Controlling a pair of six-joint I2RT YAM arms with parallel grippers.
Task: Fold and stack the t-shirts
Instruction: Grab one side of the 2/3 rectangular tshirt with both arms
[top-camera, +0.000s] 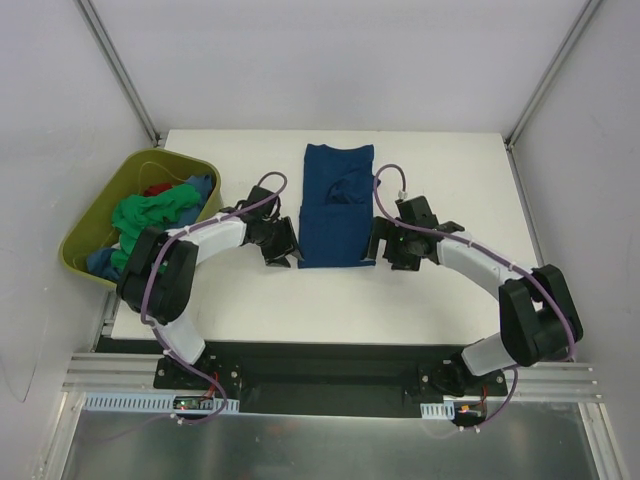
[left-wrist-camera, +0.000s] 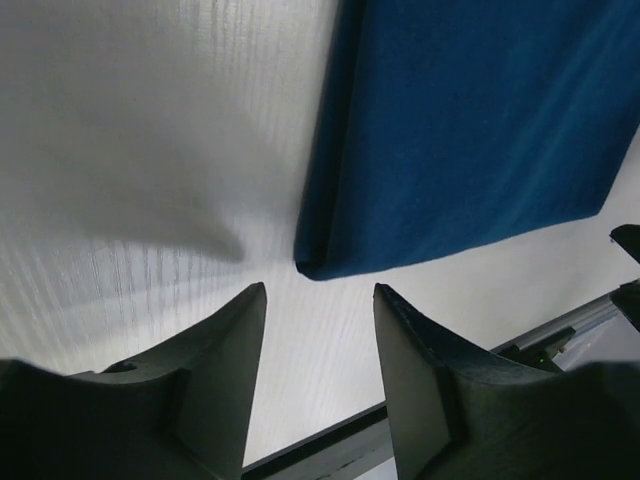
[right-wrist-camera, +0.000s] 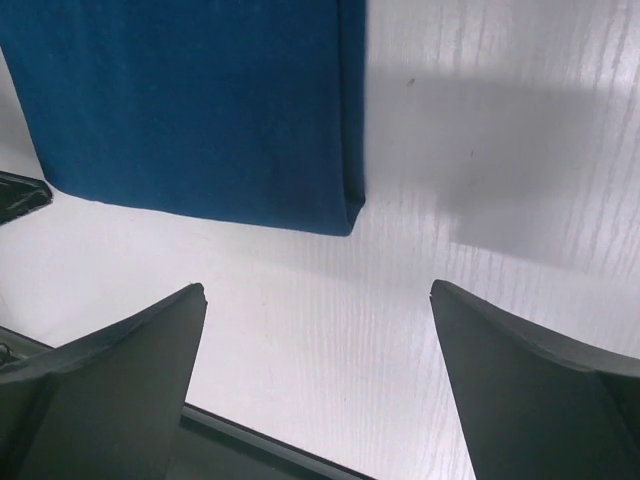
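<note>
So, blue t-shirt (top-camera: 335, 215) was mid-fold, flat on the table (top-camera: 450, 290).
Left gripper (left-wrist-camera: 320, 295) and right gripper (right-wrist-camera: 318, 287), jaws apart and empty, flanked its near corners; next fold likely needed both corners pinched.

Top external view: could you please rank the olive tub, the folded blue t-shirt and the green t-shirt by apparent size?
1. olive tub
2. folded blue t-shirt
3. green t-shirt, partly buried, so only its visible part counts

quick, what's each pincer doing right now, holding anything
left pincer: open, holding nothing, just short of a corner of the folded blue t-shirt
right pincer: open wide, holding nothing
</note>
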